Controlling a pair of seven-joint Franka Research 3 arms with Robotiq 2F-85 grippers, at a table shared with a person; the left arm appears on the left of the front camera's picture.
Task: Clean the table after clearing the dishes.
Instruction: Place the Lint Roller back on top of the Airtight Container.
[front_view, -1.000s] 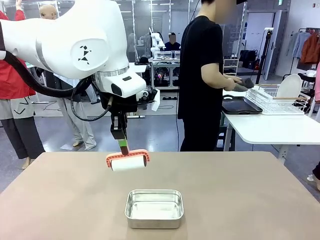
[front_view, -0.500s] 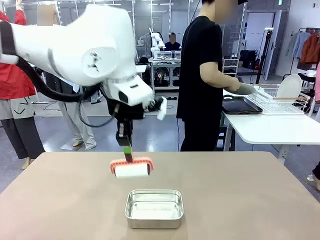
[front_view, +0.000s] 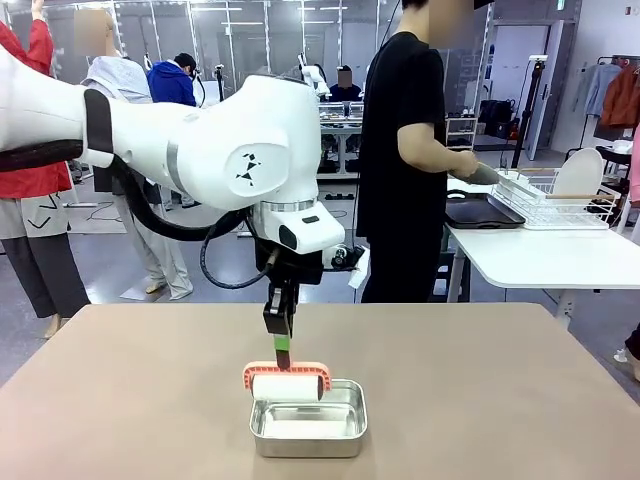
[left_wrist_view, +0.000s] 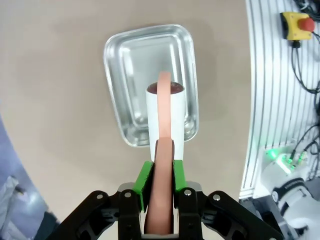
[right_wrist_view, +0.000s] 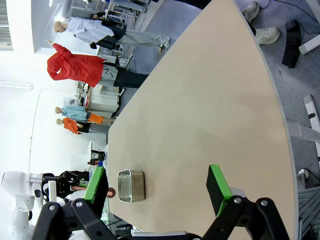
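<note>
1. Pinching the pink-framed white lint roller (front_view: 286, 384) by its handle, your left tool (left_wrist_view: 159, 176) hung it over the small steel pan (front_view: 308, 420), likely for parking.
2. Your right tool (right_wrist_view: 157, 189) stood spread and empty above the beige-brown bench (front_view: 480, 400).
3. Dishes sat off it: a dark tray (front_view: 482, 212) on the white side table (front_view: 560, 255).

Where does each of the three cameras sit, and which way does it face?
Front view: sits between the arms, looks across the table at a person; the left arm holds the roller over the steel pan.
Left wrist view: looks down along the left gripper, shut on the roller's handle, at the pan.
Right wrist view: rolled sideways, looks along the table past the open right gripper.
Shared: all three show pan and table.
</note>
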